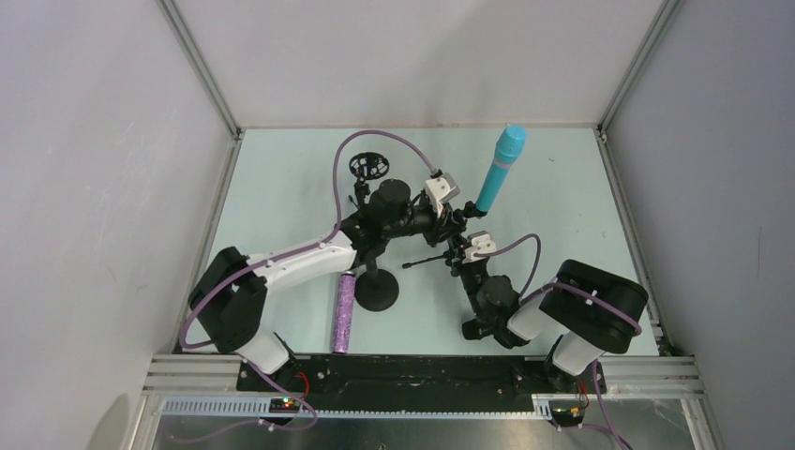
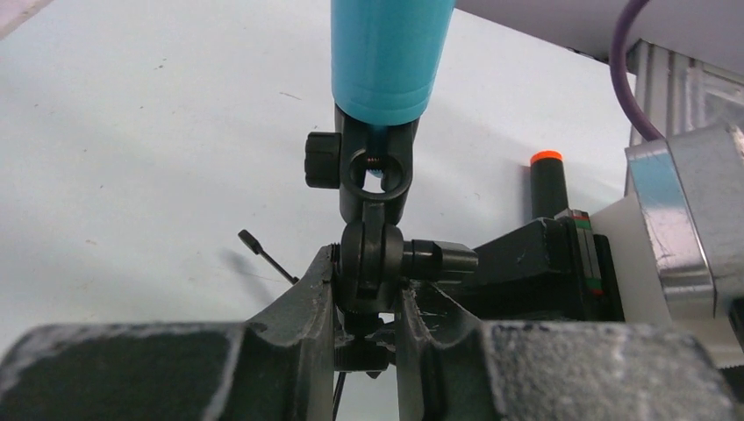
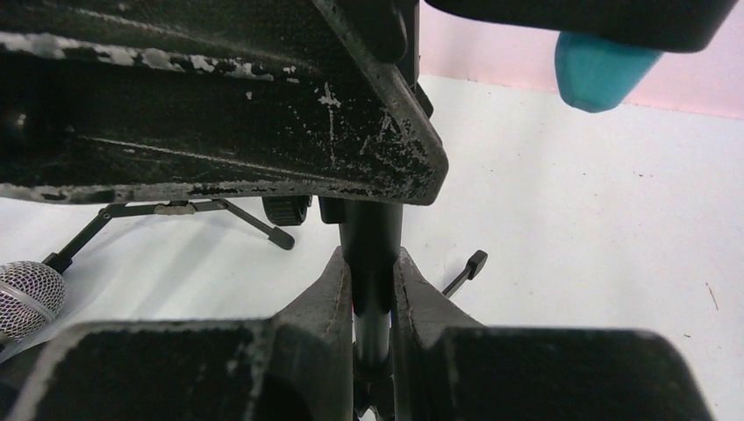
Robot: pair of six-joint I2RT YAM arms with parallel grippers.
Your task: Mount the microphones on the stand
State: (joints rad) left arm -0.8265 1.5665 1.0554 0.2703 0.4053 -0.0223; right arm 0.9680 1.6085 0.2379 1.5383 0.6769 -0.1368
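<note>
cyan microphone (image 1: 500,171), tilted, clipped to black stand (image 1: 377,292)

Your left arm (image 1: 300,265) and right arm (image 1: 600,302) have white and black shells and purple cables (image 1: 380,133); the left hand (image 2: 367,303) and right hand (image 3: 373,289) are scuffed black.

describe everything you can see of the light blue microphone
The light blue microphone is a smooth, matte, plastic-looking stick, cyan, with a slightly thicker head end and a pale pinkish band partway down its body. It stands tilted, head up and toward the far wall. Its lower end sits in a black stand clip; nothing else touches it. The left gripper is shut on the swivel joint just below that clip, not on the microphone.
</note>
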